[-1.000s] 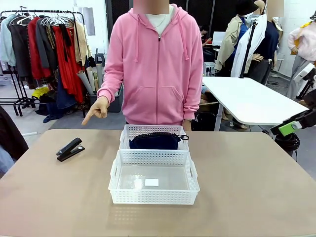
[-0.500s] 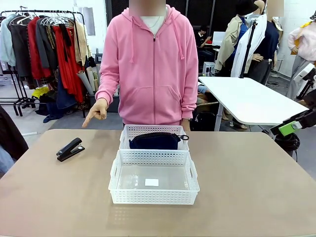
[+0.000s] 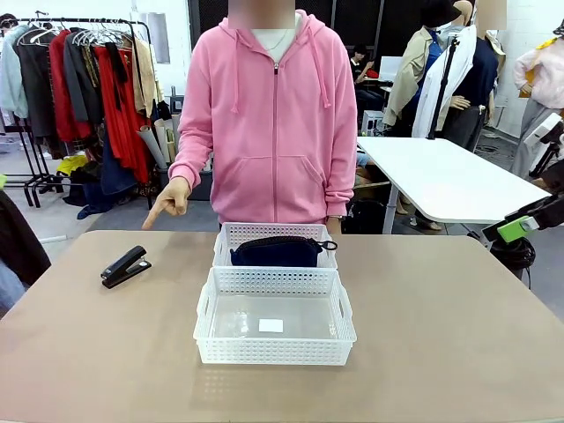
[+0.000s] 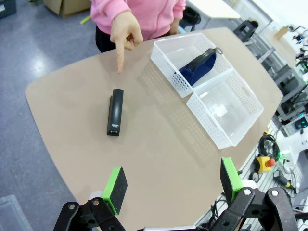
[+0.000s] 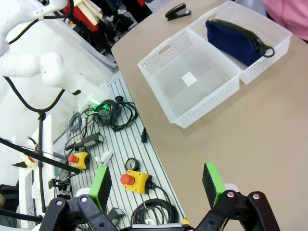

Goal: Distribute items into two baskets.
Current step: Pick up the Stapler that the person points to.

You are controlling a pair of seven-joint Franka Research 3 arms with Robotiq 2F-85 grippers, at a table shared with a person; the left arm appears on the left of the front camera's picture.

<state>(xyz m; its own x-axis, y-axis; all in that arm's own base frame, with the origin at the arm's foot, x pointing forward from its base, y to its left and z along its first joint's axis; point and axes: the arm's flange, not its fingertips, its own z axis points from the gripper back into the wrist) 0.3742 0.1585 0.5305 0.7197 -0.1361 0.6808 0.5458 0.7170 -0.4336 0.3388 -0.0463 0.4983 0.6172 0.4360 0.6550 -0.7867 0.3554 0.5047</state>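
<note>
A black stapler point(image 3: 124, 266) lies on the tan table, left of the baskets; it also shows as the stapler point(image 4: 114, 111) and stapler point(image 5: 177, 10). The person's hand point(image 3: 167, 201) points down toward it from the far side. The smaller far basket point(image 3: 226, 238) holds the navy pouch point(image 3: 275, 253), also seen as the pouch point(image 4: 199, 65) and pouch point(image 5: 236, 41). The larger near basket point(image 3: 275, 351) holds nothing but a white label. My left gripper point(image 4: 172, 185) hangs open high above the table's left end. Off the table's right side, my right gripper point(image 5: 156, 185) is open too.
The pointing hand point(image 4: 126, 33) hovers just beyond the stapler. Cables and a yellow emergency-stop box point(image 5: 134, 180) lie on a slotted metal platform off the table's near-right edge. A white table point(image 3: 449, 181) and a clothes rack point(image 3: 79, 88) stand behind the person.
The person has shifted slightly and the pointing hand has moved a little. The items, baskets and both grippers stay as they were.
</note>
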